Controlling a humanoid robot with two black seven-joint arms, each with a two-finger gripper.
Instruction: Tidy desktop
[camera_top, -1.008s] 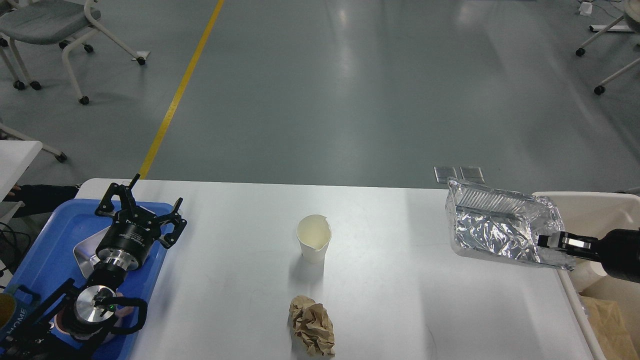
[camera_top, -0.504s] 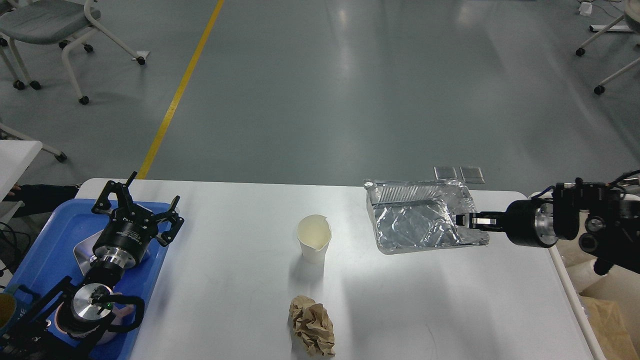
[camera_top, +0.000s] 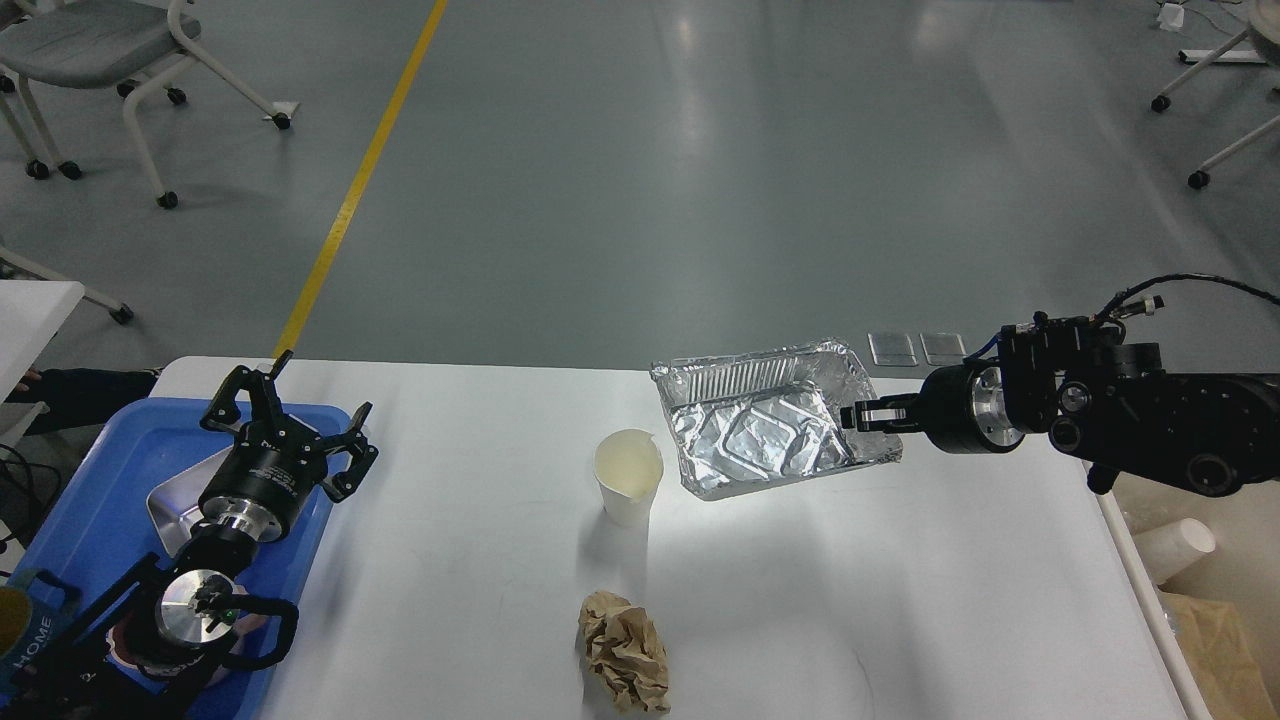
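The white desktop (camera_top: 480, 560) holds a white paper cup (camera_top: 628, 475) at its middle and a crumpled ball of brown paper (camera_top: 624, 650) near the front edge. My right gripper (camera_top: 868, 415) is shut on the right rim of a crumpled aluminium foil tray (camera_top: 765, 430), which it holds over the back middle of the desktop, just right of the cup. The tray does not touch the table. My left gripper (camera_top: 285, 405) is open and empty above the blue plastic tray (camera_top: 90, 470) at the left edge.
The blue tray holds a small metal dish (camera_top: 170, 510) and a mug (camera_top: 20, 630) under my left arm. A cream bin (camera_top: 1140, 590) beside the right table edge holds a white cup (camera_top: 1175, 548) and brown paper (camera_top: 1215, 640). Chairs stand on the floor beyond.
My right gripper has carried the foil tray leftward, from over the bin's edge to the back middle of the desktop beside the cup. The left gripper has barely shifted.
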